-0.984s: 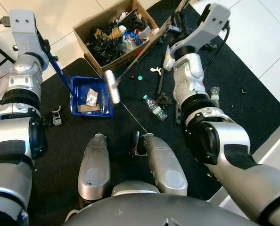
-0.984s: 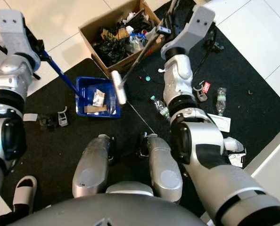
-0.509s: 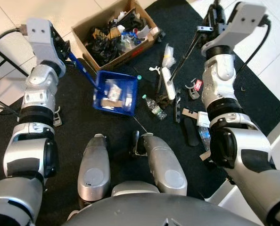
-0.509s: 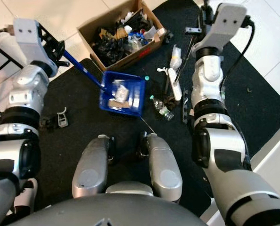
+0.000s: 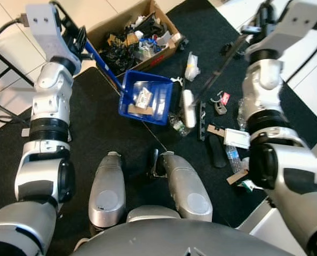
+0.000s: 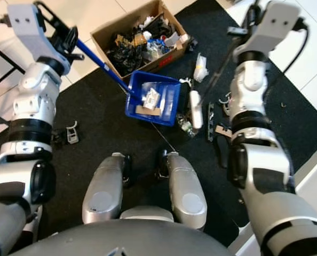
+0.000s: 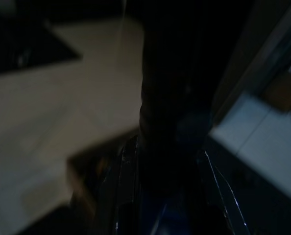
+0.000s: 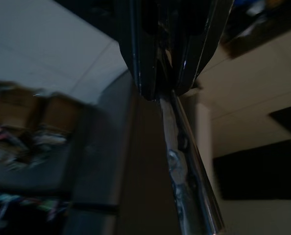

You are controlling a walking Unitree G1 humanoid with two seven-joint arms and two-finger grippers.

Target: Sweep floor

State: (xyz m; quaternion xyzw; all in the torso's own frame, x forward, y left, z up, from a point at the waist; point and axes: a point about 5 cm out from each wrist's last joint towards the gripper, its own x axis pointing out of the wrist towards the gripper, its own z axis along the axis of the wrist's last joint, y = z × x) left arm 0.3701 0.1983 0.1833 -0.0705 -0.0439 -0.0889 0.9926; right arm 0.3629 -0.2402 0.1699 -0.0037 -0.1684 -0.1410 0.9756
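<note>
Blue plastic dustpan (image 5: 150, 98) shifted right, white broom head (image 5: 188, 108) alongside

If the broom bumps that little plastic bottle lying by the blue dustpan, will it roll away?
Probably. The plastic bottle lies on its side, so its round body would likely roll, not slide. It looks small and light, so the broom head beside it should shift it easily. The dark mat may slow it.

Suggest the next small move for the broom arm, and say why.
Probably draw the broom head toward the blue dustpan: the plastic bottle lies between them on the black mat, and the right gripper holds the broom handle.
</note>
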